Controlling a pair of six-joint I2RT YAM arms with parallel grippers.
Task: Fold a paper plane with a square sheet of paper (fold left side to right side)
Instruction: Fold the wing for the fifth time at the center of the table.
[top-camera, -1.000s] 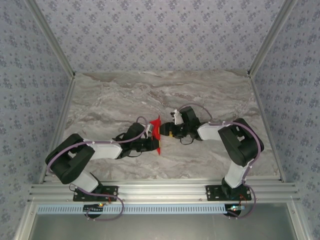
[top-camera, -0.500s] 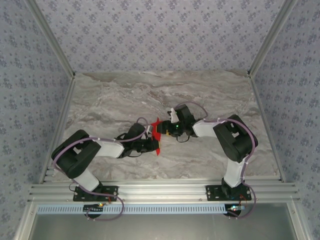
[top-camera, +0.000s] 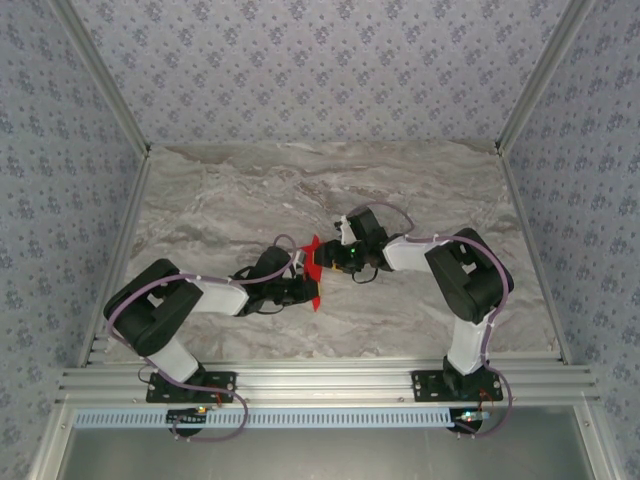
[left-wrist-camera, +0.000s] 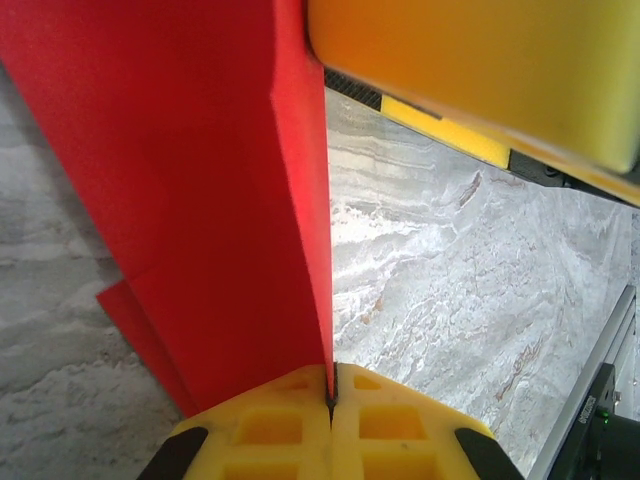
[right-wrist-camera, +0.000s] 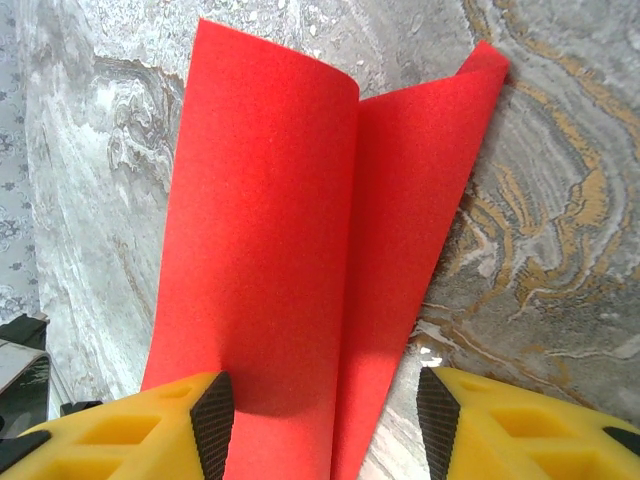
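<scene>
Since the task folds left side over to right side, the step in hand looks like carrying the raised half across. It will go best if the edges are matched before any crease is pressed, with the nearer hold kept firm and the loose flap taken squarely, not by a corner. Nearest, the left gripper (left-wrist-camera: 330, 400) has its yellow fingertips pressed together on one edge of the square sheet of paper (left-wrist-camera: 200, 200), pinching it so the red sheet stands on edge above the marble table (left-wrist-camera: 450, 270). Just beyond, the right gripper (right-wrist-camera: 325, 420) is spread partway, with a finger (right-wrist-camera: 150, 425) on either side of the curled, doubled sheet. One pad lies right beside the red surface, though I cannot tell whether it touches, and the other stands apart over bare marble, so nothing is clamped there. From above, the sheet sits near the middle of the table, slightly toward the near side, between the two grippers. The left arm reaches it from the near left and the right arm from the near right. Farther off, the marble runs back to the patterned wall (top-camera: 320, 70).
</scene>
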